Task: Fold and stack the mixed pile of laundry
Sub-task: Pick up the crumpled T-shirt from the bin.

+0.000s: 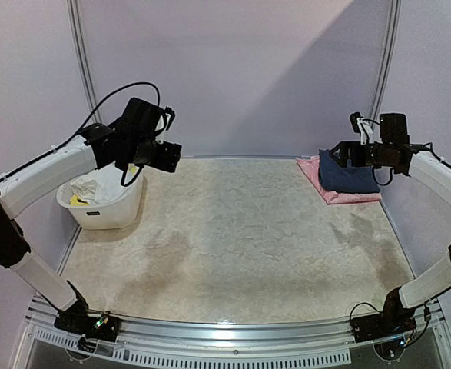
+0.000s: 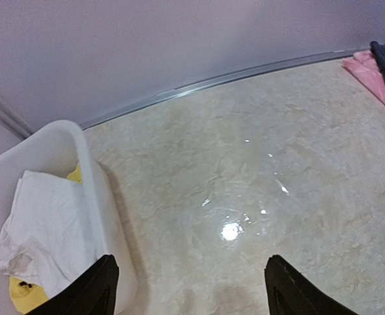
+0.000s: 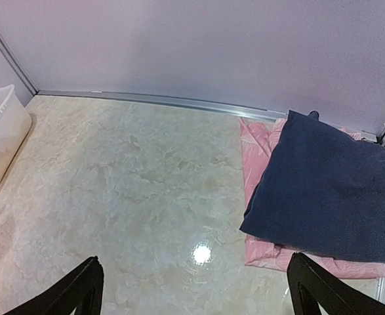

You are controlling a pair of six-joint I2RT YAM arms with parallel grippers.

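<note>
a crumpled white t-shirt (image 2: 44,223) and yellow shorts (image 2: 25,295) lie in a white basket (image 2: 54,141) at the far left of the marbled surface (image 1: 240,238). the left end effector (image 2: 189,289) hangs open and empty above the basket's edge. the right end effector (image 3: 202,292), also open and empty, hovers near a folded navy cloth (image 3: 323,190) lying on a pink cloth (image 3: 258,141).

i'm looking into what seems a lab test booth: plain lilac walls (image 1: 233,69), metal frame rails (image 1: 81,54), marble-look table (image 1: 240,246), bolted-down robot arms (image 1: 48,165).
</note>
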